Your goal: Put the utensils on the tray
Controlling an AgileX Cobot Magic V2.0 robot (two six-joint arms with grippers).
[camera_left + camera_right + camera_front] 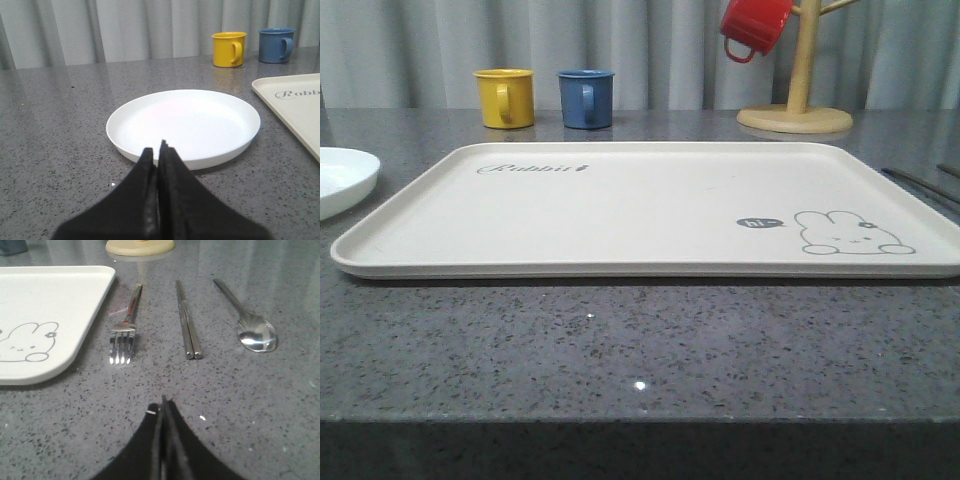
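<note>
The cream tray [640,205] with the grey rabbit drawing lies flat in the middle of the table, bare; its corner shows in the right wrist view [50,300] and its edge in the left wrist view [295,107]. To the tray's right, on the grey counter, lie the utensils side by side: a silver fork [125,330], a pair of chopsticks [187,322] and a spoon [250,320]. My right gripper [163,402] is shut and empty, short of the chopsticks' near ends. My left gripper [156,150] is shut and empty at the near rim of a white plate [185,122].
The white plate [340,180] lies left of the tray. A yellow mug [505,97] and a blue mug [586,98] stand behind the tray. A wooden mug tree [796,100] with a red mug [752,25] stands at the back right. Thin chopstick ends [920,185] show at the right edge.
</note>
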